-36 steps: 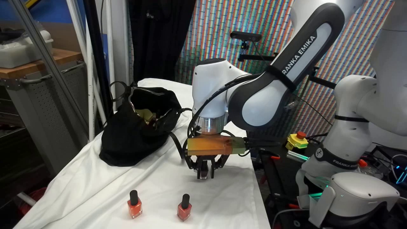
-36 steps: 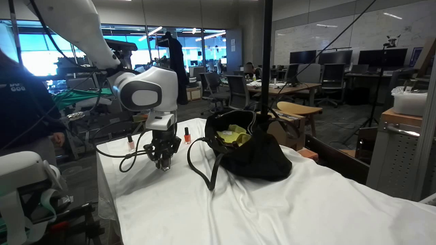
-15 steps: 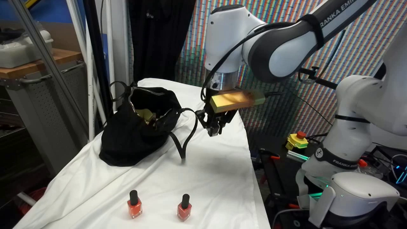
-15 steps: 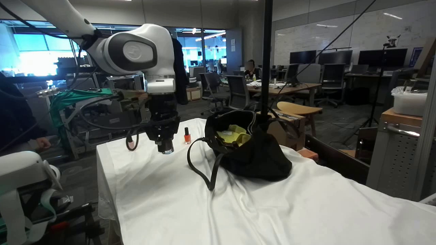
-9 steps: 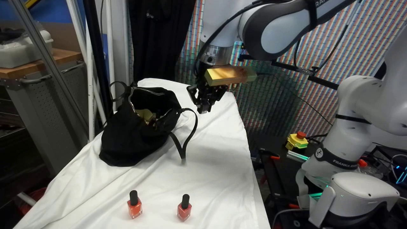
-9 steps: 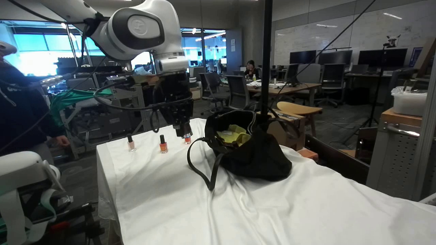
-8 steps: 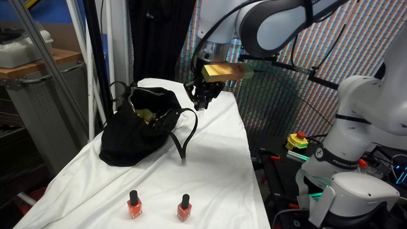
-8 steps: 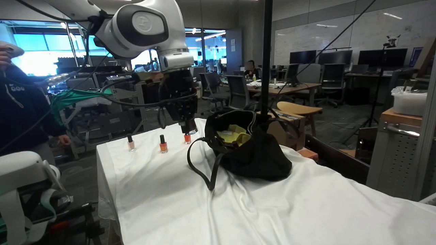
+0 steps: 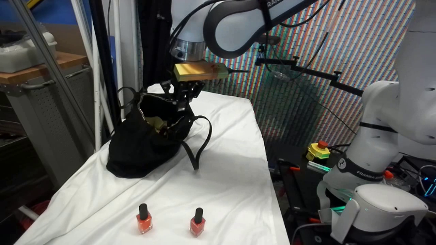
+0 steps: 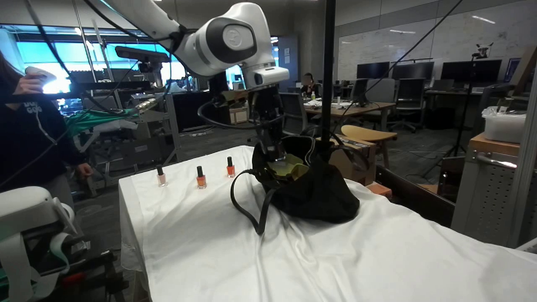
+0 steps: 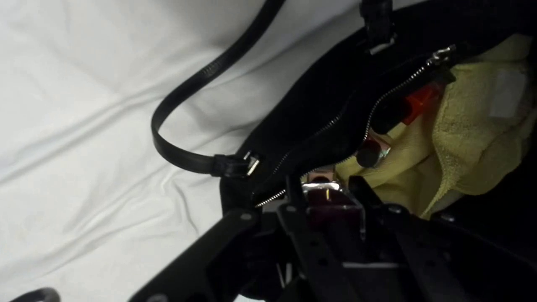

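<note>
1. Dark polish bottle (image 11: 335,214) hangs at the mouth of the black bag (image 10: 312,195), the bulkiest thing on your white cloth (image 9: 235,190). In the wrist view it is toward the mouth's left end, so if you release here, it could clip the rim and tumble outside.
2. Your gripper (image 11: 326,191) is closed snugly on that bottle alone; smooth glass could slip if you bump the rim.
3. Black strap (image 11: 211,70) loops off left in the wrist view; sweep low and you could hook it, dragging the bag.
4. Yellow fabric (image 11: 465,121) lies inside, with an orange-red bottle (image 11: 423,102) against it; a high drop could knock glass on glass.
5. Pale bottle (image 10: 162,178), orange bottle (image 10: 201,181) and red bottle (image 10: 230,170) stand far left in an exterior view.
</note>
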You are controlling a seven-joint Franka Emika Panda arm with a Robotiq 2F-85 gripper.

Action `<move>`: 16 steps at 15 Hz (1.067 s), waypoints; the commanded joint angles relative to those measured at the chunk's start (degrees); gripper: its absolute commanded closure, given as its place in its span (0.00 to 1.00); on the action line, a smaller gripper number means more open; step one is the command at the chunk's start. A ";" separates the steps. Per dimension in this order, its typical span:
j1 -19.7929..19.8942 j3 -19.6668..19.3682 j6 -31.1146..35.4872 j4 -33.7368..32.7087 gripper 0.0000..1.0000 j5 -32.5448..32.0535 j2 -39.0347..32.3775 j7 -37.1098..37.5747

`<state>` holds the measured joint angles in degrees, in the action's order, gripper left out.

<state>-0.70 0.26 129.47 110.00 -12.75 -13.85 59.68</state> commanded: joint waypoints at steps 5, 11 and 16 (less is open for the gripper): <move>-2.42 -3.53 -2.73 -17.26 0.80 0.31 -13.65 -4.43; -4.24 -4.99 -4.62 -20.79 0.09 0.00 -16.04 -4.68; -5.61 -5.01 -4.36 -16.01 0.00 -0.37 -12.17 -4.04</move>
<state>-4.55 -3.54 125.99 91.93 -12.75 -28.64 56.00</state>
